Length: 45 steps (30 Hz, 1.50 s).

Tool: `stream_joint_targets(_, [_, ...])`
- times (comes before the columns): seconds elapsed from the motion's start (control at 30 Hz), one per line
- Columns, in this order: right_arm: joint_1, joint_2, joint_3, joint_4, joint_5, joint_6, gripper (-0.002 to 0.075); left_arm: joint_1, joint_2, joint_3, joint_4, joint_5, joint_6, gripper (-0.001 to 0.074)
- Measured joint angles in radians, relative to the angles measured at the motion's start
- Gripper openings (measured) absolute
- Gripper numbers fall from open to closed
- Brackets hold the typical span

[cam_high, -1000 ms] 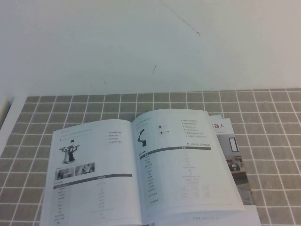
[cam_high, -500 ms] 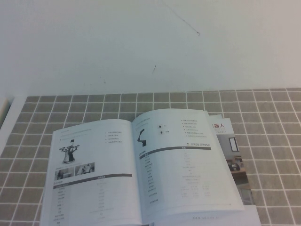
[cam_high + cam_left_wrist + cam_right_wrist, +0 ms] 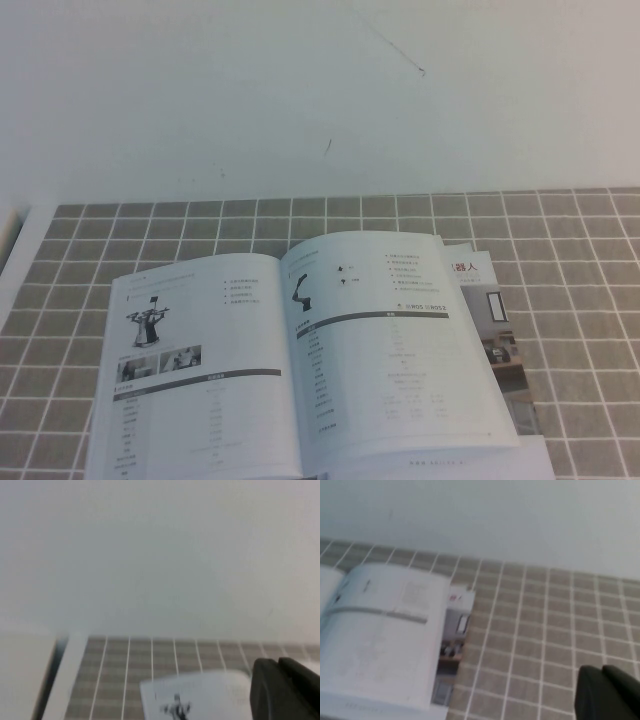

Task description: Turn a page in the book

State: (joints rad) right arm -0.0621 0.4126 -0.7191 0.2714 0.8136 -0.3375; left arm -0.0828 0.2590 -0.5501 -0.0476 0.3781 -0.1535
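Note:
The book point(image 3: 300, 350) lies open on the grey checked cloth. Its right-hand sheet is the page point(image 3: 395, 345), printed with a small black robot arm, a dark grey bar and a table. The left-hand sheet point(image 3: 190, 360) shows a two-armed robot drawing and two small photos. Neither gripper shows in the high view. My left gripper point(image 3: 278, 664) is shut and empty, hovering near the book's point(image 3: 200, 695) far left part. My right gripper point(image 3: 601, 671) is shut and empty over the cloth, well to the right of the book point(image 3: 385, 635).
A coloured cover or brochure point(image 3: 495, 320) sticks out from under the book's right edge. The checked cloth point(image 3: 580, 300) runs to the white wall point(image 3: 320, 100) at the back. A white table edge point(image 3: 20, 250) shows at the far left.

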Motion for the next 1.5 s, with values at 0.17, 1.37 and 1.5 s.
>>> stream_joint_targets(0.17, [0.0,0.184,-0.029,0.176,0.075,-0.208,-0.0003,0.0,0.258,-0.081,-0.093,0.211,0.077,-0.0004])
stream_joint_targets(1.37, [0.455,1.632,-0.707,0.313,0.014,-0.381,-0.0003,0.0,1.155,-0.176,-1.016,0.125,1.069,-0.0004])
stream_joint_targets(1.5, [0.457,1.632,-0.708,0.096,0.064,-0.268,-0.0003,0.0,1.156,-0.176,-1.016,0.09,1.084,-0.0004])
